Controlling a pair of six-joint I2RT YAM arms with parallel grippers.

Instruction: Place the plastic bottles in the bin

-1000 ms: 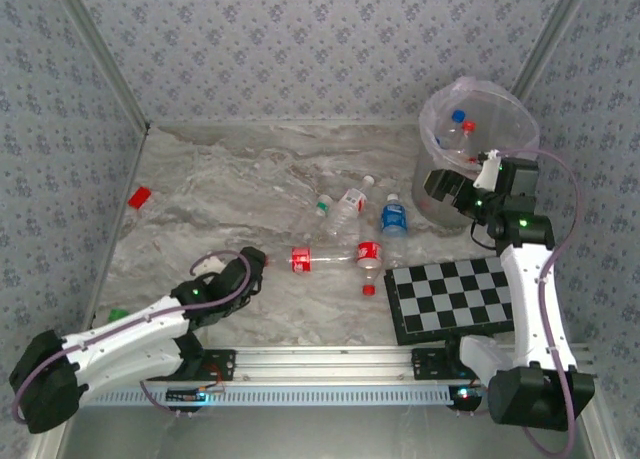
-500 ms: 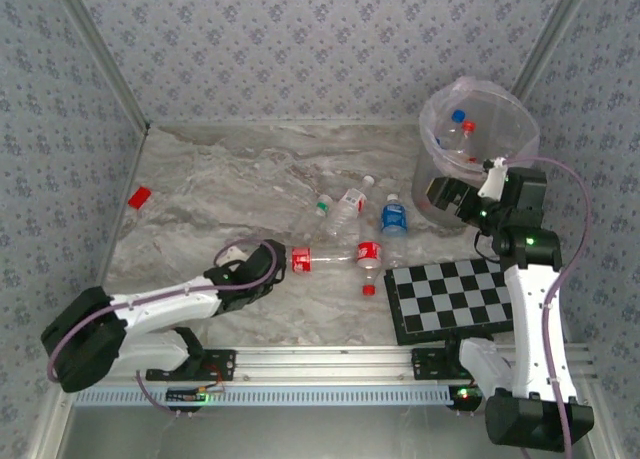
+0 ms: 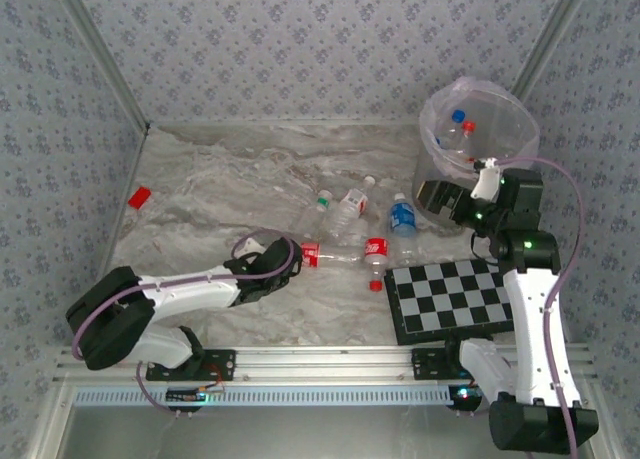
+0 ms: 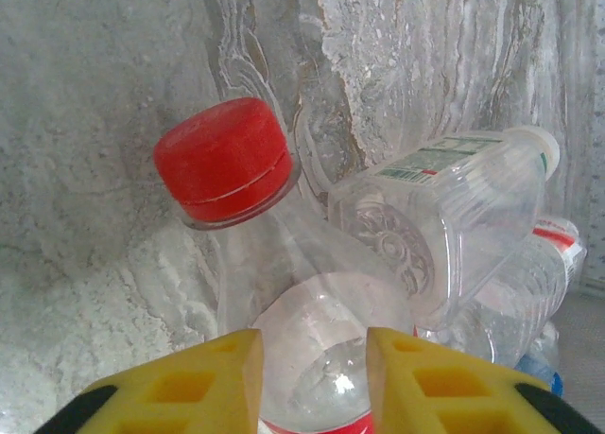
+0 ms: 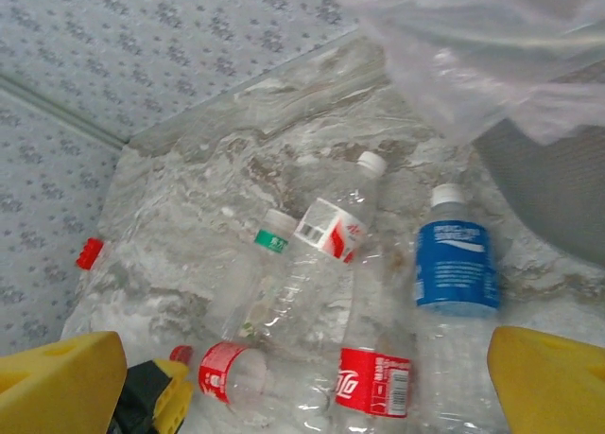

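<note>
Several clear bottles lie clustered mid-table: one with a red cap and red label, another red-labelled one, a blue-labelled one, a white-capped one and a green-labelled one. My left gripper is closing, and its yellow fingers straddle the red-capped bottle's shoulder. The bin stands at the back right with two bottles inside. My right gripper hangs open beside the bin, above the cluster, its fingers wide apart.
A black-and-white checkerboard lies at the front right, next to the bottles. A small red block sits by the left wall. The bin's loose plastic bag hangs close above my right gripper. Patterned walls enclose the table.
My left arm has stretched right until its fingers reached the red-capped bottle, and the cluster shifted slightly right. My right gripper drifted a little left, away from the bin.
</note>
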